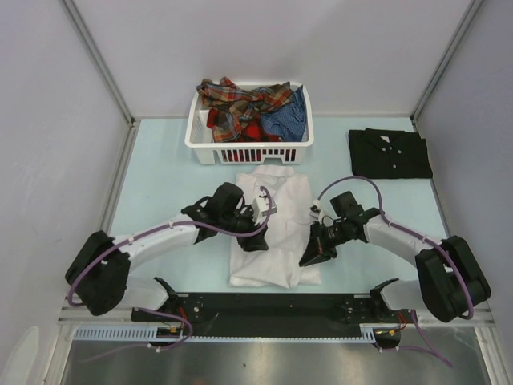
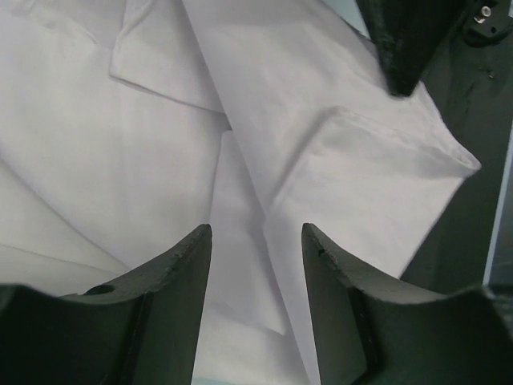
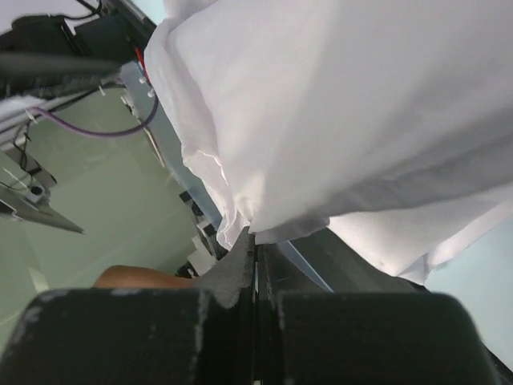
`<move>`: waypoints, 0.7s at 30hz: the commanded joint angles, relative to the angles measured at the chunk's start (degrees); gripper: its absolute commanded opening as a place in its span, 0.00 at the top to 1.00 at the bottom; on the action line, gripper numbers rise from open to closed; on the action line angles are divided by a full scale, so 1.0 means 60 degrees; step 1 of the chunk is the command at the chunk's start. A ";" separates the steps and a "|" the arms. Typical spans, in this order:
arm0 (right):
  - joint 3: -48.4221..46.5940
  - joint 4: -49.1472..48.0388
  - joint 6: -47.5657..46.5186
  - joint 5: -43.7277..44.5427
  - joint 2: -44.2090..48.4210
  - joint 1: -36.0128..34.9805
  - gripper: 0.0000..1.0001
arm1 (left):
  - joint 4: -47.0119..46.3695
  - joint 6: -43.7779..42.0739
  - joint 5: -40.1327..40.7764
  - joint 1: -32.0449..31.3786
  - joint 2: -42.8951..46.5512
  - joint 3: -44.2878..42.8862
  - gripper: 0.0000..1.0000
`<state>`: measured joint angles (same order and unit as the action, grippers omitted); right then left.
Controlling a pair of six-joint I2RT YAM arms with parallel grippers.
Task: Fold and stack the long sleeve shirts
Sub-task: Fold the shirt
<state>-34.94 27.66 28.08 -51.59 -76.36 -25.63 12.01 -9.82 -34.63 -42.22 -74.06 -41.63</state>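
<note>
The white shirt [image 1: 276,258] lies at the middle of the table [image 1: 160,184], collar toward the basket [image 1: 200,143], between my two arms. From overhead I see both grippers at it: the left gripper [image 1: 258,237] over its left half, the right gripper [image 1: 311,255] at its right edge. That view is too coarse for me to read the fingers, so I go to the wrists. The left wrist camera shows its two fingers [image 2: 188,273] spread apart above flat, layered white cloth, holding nothing, with a cuffed sleeve end [image 2: 393,152] folded across the body of the shirt ahead of them. A dark fingertip of the other arm pokes in at the top right. The right wrist camera gives me what neither other view does: its fingers [image 3: 240,269] are pressed together with the shirt's edge running into their tips, and the cloth hangs over the lens, lifted off the surface there. Only the overhead shows the rest. A black shirt [image 1: 389,152] lies folded at the far right of the table, well apart from the white one, and plaid shirts [image 1: 240,100] and a blue shirt [image 1: 290,120] are heaped in the basket at the back.
</note>
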 commanded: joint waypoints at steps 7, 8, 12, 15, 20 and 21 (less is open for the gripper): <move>0.0345 0.0632 -0.0358 0.0204 0.1081 -0.0621 1.00 | 0.0545 -0.0574 0.0016 0.0063 -0.1996 -0.1514 0.60; 0.0359 0.0663 -0.0358 0.0205 0.1095 -0.0621 1.00 | 0.0881 -0.0647 -0.0057 0.0049 -0.2055 -0.1587 0.60; 0.0315 0.1073 -0.0329 0.0279 0.1168 -0.0665 1.00 | 0.1600 -0.1160 -0.0307 0.0034 -0.2100 -0.1544 0.60; 0.0271 0.1337 -0.0417 0.0352 0.1329 -0.0680 1.00 | 0.2113 -0.1497 -0.0249 0.0049 -0.2187 -0.1456 0.55; 0.0359 0.1396 -0.0358 0.0601 0.1564 -0.0753 1.00 | 0.2304 -0.1483 0.0206 0.0034 -0.2436 -0.1338 0.53; 0.0374 0.1396 -0.0343 0.0615 0.1564 -0.0739 1.00 | 0.2305 -0.1497 0.0206 0.0034 -0.2451 -0.1339 0.55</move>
<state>-32.88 34.76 26.24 -48.90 -68.64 -29.69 23.92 -16.67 -33.67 -42.19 -87.90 -48.99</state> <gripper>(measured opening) 0.010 0.477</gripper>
